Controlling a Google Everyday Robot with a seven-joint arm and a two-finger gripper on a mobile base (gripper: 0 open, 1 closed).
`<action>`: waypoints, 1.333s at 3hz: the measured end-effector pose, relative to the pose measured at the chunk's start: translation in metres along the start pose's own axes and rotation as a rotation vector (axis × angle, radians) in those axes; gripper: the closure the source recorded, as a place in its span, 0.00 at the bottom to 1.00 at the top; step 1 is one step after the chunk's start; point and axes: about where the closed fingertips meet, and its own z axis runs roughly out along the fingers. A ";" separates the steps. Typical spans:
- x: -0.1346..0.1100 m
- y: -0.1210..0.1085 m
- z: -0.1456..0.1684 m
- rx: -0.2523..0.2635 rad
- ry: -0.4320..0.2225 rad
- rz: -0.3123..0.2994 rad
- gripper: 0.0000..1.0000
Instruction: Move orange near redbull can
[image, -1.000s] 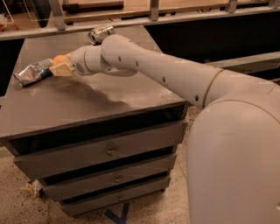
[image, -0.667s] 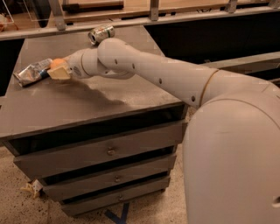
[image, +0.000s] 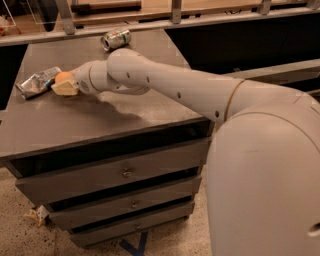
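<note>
The orange (image: 61, 77) is a small round fruit at my gripper's cream fingers (image: 65, 89). My gripper (image: 63, 84) is opening, low over the left part of the cabinet top, and only the top of the orange shows. The redbull can (image: 37, 82), crushed and in silver and blue, lies on its side just left of the gripper, almost touching the orange. My arm (image: 165, 85) reaches in from the right across the top.
An undented silver can with greenish markings (image: 115, 38) lies on its side at the back of the grey cabinet top (image: 100, 125). The cabinet has three drawers below. A rail runs behind it. My robot body fills the right foreground.
My gripper with the orange has moved slightly left and nearer, closer to the crushed can. The cans have not moved.
</note>
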 end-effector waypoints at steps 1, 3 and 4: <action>0.001 0.001 0.000 0.011 0.004 0.012 0.59; 0.002 0.001 0.000 0.021 0.010 0.013 0.12; 0.000 0.001 -0.002 0.019 -0.003 0.000 0.00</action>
